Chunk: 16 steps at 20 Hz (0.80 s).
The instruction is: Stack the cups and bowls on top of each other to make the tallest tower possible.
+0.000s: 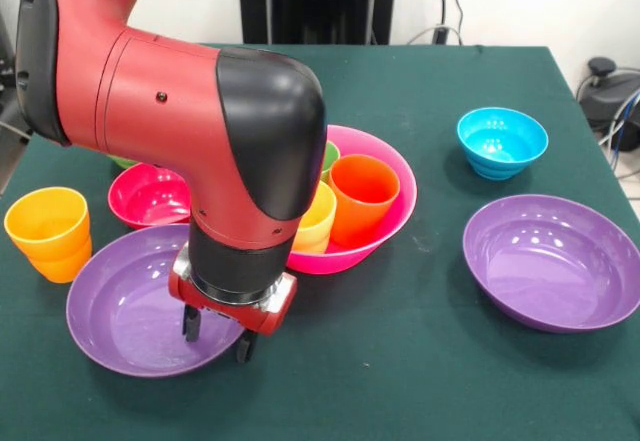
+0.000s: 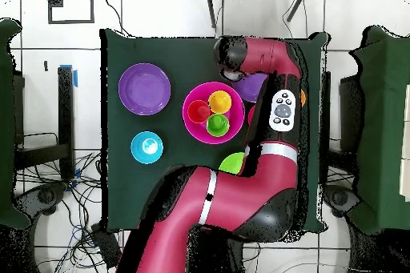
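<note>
My gripper (image 1: pixel 216 336) hangs over the near right rim of the left purple bowl (image 1: pixel 120 306). Its fingers are apart, one inside the bowl and one outside, holding nothing. The large hot-pink bowl (image 1: pixel 398 166) holds a red-orange cup (image 1: pixel 362 196), a yellow-orange cup (image 1: pixel 318 221) and a green cup (image 1: pixel 331 154). An orange cup (image 1: pixel 48 231) stands at the far left. A small hot-pink bowl (image 1: pixel 148 196), a blue bowl (image 1: pixel 502 141) and a second purple bowl (image 1: pixel 552 259) sit apart. In the overhead view the arm covers the gripper; the pink bowl (image 2: pixel 189 122) shows there.
A light-green bowl (image 2: pixel 232 162) sits near the robot's base, mostly hidden behind the arm in the front view. The arm's big elbow hides part of the pink bowl. Chairs and cables surround the green table (image 1: pixel 400 381).
</note>
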{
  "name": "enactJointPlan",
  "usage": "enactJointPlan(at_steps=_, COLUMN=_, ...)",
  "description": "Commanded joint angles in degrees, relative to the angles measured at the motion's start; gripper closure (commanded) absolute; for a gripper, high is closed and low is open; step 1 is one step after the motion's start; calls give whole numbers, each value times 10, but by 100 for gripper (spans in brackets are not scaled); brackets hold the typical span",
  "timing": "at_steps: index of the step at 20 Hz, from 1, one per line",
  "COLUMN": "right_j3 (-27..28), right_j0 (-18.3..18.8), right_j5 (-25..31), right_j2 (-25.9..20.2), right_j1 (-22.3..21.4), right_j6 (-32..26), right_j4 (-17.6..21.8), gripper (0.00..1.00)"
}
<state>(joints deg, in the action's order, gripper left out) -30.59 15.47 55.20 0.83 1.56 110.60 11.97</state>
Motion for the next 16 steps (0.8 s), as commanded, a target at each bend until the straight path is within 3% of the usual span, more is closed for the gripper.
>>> enactJointPlan(at_steps=1, right_j3=-16, right_j0=6, right_j5=47, right_j2=-62, right_j1=28, right_j6=-210, right_j4=26, gripper=0)
enactJointPlan(at_steps=2, right_j3=-11, right_j0=8, right_j5=45, right_j2=-66, right_j1=29, right_j6=-222, right_j4=25, gripper=100)
enactJointPlan(at_steps=6, right_j3=7, right_j0=10, right_j5=67, right_j2=-74, right_j1=38, right_j6=-228, right_j4=17, gripper=100)
enactJointPlan(at_steps=12, right_j3=2, right_j0=-1, right_j5=63, right_j2=-58, right_j1=21, right_j6=-184, right_j4=12, gripper=100)
enactJointPlan(at_steps=16, right_j3=20, right_j0=-17, right_j5=118, right_j2=-37, right_j1=-2, right_j6=-169, right_j4=15, gripper=100)
